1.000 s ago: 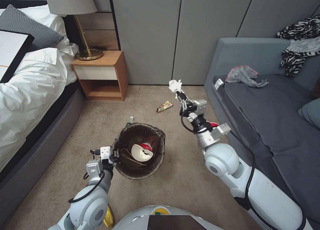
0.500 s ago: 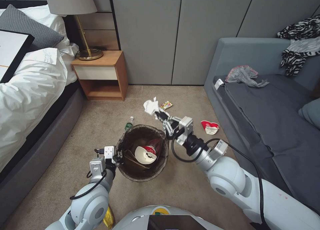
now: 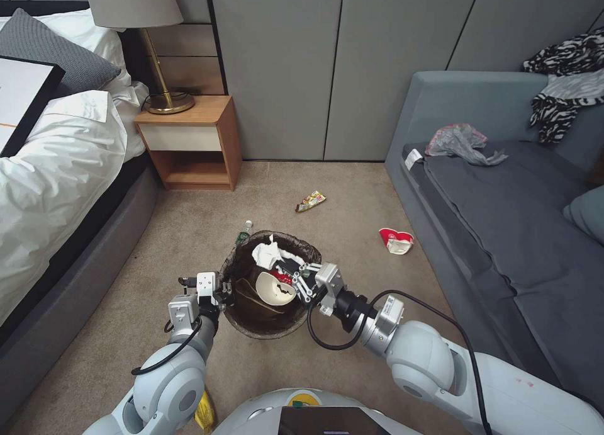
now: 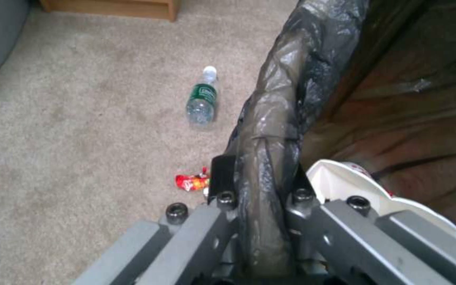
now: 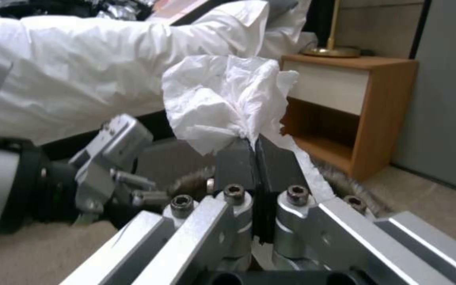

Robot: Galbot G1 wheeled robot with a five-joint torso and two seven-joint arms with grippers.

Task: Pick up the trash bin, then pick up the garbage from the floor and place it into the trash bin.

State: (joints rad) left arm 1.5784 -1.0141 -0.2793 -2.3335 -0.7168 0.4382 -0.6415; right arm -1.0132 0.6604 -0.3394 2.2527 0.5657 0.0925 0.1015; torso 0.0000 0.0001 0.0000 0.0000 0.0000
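Right pincer point(image 3: 294, 272) pinched crumpled tissue point(image 3: 267, 254) over the trash bin point(image 3: 236, 277), its open mouth directly beneath; left pincer point(image 3: 221, 292) was clamped on the bin's near rim.

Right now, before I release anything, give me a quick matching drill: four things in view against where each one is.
Things:
1. tissue
2. bottle
3. wrapper
4. bin

Places:
A. floor, on the open carpet, farther beyond the bin
B. pinched in the right gripper over the bin
C. rim clamped by the left gripper
D. floor, just beyond the bin

Pairs: 1-B, 2-D, 3-A, 4-C
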